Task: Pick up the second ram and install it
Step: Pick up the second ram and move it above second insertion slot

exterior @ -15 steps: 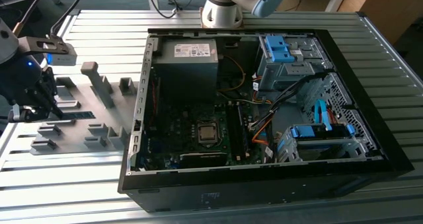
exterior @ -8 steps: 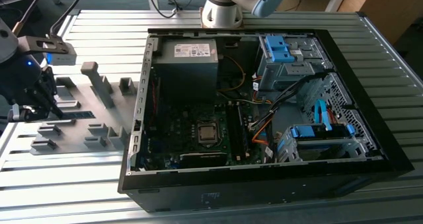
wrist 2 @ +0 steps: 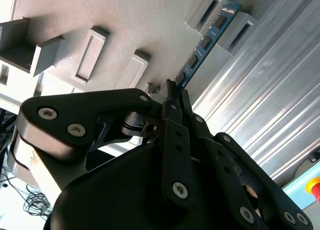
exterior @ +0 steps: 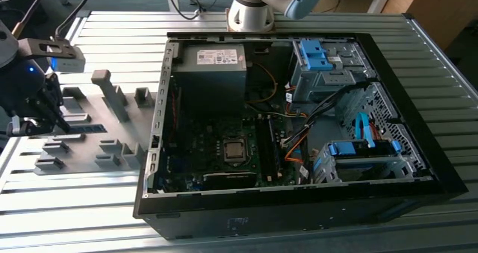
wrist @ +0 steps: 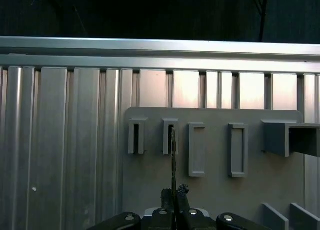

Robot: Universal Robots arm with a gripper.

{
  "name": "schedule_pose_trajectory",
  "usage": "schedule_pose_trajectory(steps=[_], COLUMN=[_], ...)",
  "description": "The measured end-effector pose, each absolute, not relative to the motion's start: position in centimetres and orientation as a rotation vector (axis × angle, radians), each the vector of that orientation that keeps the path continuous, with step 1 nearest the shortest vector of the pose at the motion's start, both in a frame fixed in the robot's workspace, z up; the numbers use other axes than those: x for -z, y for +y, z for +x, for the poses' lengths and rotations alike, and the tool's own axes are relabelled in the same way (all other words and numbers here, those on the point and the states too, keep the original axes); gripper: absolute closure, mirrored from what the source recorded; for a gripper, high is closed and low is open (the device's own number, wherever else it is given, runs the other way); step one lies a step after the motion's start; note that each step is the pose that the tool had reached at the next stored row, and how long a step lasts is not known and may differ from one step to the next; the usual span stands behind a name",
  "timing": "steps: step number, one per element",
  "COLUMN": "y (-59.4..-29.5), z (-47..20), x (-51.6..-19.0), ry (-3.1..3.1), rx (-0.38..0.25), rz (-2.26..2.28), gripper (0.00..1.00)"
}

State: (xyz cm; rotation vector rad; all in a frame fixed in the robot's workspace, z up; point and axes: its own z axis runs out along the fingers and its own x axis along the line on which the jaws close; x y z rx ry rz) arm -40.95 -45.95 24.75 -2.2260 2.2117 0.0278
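The jaws are closed narrow on the near end of the second ram (wrist 2: 202,42), pinching its flat faces to hold it on edge; its far end lies ahead of them between two grey holder blocks (wrist 2: 242,25)

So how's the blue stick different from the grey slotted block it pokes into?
The blue stick is long, thin and flat; the grey block is short and chunky. The stick is blue with dark chips; the block is plain grey. The jaws of the gripper pinch the stick, not the block. Only the block is on the grey plate.
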Motion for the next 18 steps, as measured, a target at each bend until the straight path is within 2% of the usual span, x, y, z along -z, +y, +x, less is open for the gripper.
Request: schedule_pose_trajectory(steps=[18], y=[-45.95], z=[-40.95], x=[-25.37], ry=[2.212], rx=[-0.028], rz=[-2.226], gripper=[0.86])
